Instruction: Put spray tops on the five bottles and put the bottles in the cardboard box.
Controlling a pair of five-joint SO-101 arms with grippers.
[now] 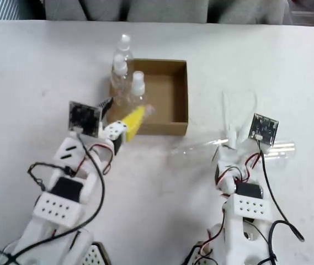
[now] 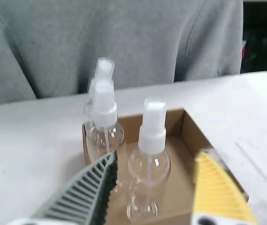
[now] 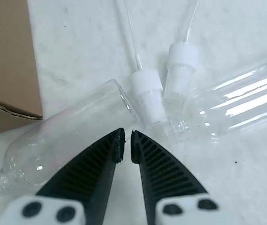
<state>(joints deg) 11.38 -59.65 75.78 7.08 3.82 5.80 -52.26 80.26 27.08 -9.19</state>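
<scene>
**A:** What is on the left of the white tabletop [image 1: 30,72]?

**B:** The left gripper [image 1: 121,112], with one ribbed grey jaw and one yellow jaw. It sits at the near left corner of the open brown cardboard box [image 1: 180,94]. Its jaws stand wide apart and clamp nothing.

**A:** And the bottles there?

**B:** There are three clear plastic bottles, each upright with a white spray top fitted. The front bottle [image 2: 148,164] stands inside the box on its left side. In the left wrist view it shows between the spread jaws, beyond their tips. The middle bottle [image 2: 104,133] stands inside the box by its left wall. The far bottle [image 1: 123,52] stands inside the box, at its far left corner.

**A:** Further right?

**B:** Two uncapped clear bottles lie on their sides on the tabletop, near the box's right corner. The left lying bottle [image 3: 63,140] has its neck pointing toward the box. The right lying bottle [image 3: 246,101] lies beyond it. Between them are two loose white spray tops [image 3: 147,91] with thin dip tubes, close together.

**A:** And the right gripper [image 3: 127,140]?

**B:** Its black jaws are almost together, with a thin slit between the tips and nothing held. They are just beside the base end of the left lying bottle.
</scene>
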